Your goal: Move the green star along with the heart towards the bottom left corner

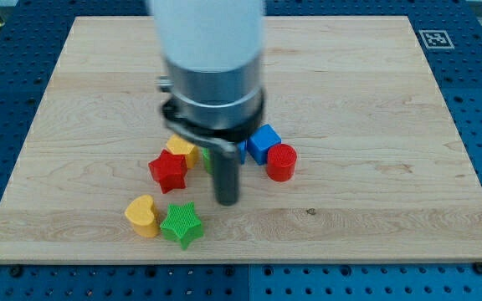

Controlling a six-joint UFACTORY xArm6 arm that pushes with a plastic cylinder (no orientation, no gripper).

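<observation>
The green star (pixel 181 224) lies near the view's bottom, left of centre, on the wooden board (pixel 375 167). The yellow heart (pixel 141 215) sits touching its left side. My tip (pixel 226 201) is at the lower end of the dark rod, to the right of and slightly above the green star, with a small gap between them. The arm's wide grey and white body hides the board's middle top.
A red star (pixel 168 170) lies above the heart. A yellow block (pixel 181 150) sits above the red star. A green block (pixel 207 158) shows partly behind the rod. A blue block (pixel 264 142) and a red cylinder (pixel 281 162) stand right of the rod.
</observation>
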